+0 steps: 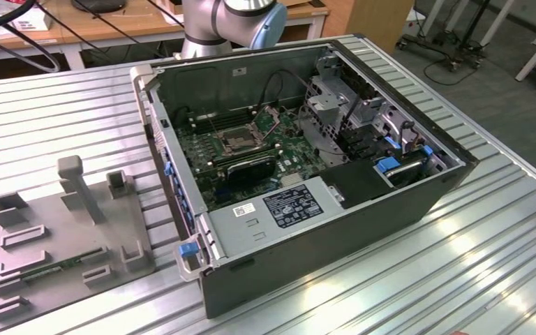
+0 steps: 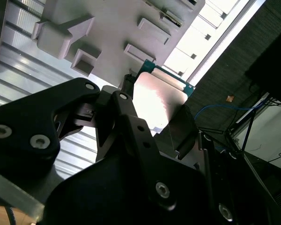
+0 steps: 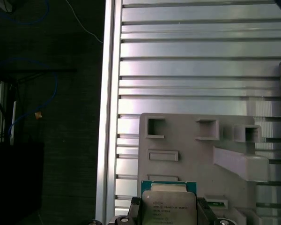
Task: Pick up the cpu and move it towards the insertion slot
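Your pincer point(image 3: 168, 209) is clenched on the flat, square, silver-faced cpu point(image 3: 168, 199), holding it over the grey plastic tray point(image 3: 192, 150) on the ribbed metal desk point(image 1: 63, 105). The pick looks done. The carry to the silver-framed square insertion slot point(image 1: 234, 143) remains. Both wrist views give you the grip, while the exterior view gives you the slot, well apart from the tray on the exterior view's left.

1. An open computer case point(image 1: 343, 234) was set across the middle of the ribbed metal table point(image 1: 491, 272).
2. A grey plastic tray point(image 1: 68, 237) was laid beside the case, toward the table's corner at the exterior view's left.
3. A narrow green circuit strip point(image 1: 58, 267) was seated in the tray.
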Action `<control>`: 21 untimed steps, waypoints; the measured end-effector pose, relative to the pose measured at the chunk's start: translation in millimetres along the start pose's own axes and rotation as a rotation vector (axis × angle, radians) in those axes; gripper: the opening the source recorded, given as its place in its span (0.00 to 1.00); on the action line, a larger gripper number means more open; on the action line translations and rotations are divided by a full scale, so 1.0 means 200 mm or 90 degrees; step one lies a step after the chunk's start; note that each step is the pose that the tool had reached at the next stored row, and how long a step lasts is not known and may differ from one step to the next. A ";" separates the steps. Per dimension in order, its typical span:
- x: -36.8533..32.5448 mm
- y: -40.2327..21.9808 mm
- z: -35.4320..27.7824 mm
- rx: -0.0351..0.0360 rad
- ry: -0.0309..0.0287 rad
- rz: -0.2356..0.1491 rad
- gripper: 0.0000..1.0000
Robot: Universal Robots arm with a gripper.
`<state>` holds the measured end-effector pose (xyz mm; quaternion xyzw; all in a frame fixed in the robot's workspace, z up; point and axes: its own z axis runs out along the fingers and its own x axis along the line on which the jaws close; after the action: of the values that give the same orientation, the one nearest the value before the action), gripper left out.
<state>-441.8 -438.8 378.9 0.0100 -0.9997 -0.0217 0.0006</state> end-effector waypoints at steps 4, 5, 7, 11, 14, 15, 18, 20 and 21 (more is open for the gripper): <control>0.000 0.000 -0.005 0.0001 0.0002 0.000 0.54; 0.000 0.000 -0.009 0.0001 0.0001 0.000 0.54; 0.000 0.001 -0.019 0.0001 0.0001 0.000 0.54; 0.000 0.002 -0.043 0.0000 0.0000 0.000 0.54; 0.000 0.002 -0.053 -0.0001 -0.0001 0.000 0.54; 0.000 0.002 -0.053 -0.0001 -0.0002 0.000 0.54; -0.001 0.003 -0.055 0.0000 0.0000 0.000 0.54; -0.006 0.002 -0.055 0.0001 0.0001 0.000 0.54; -0.011 0.002 -0.055 0.0000 0.0000 0.000 0.54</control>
<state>-439.6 -438.8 389.9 0.0100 -0.9997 -0.0217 0.0006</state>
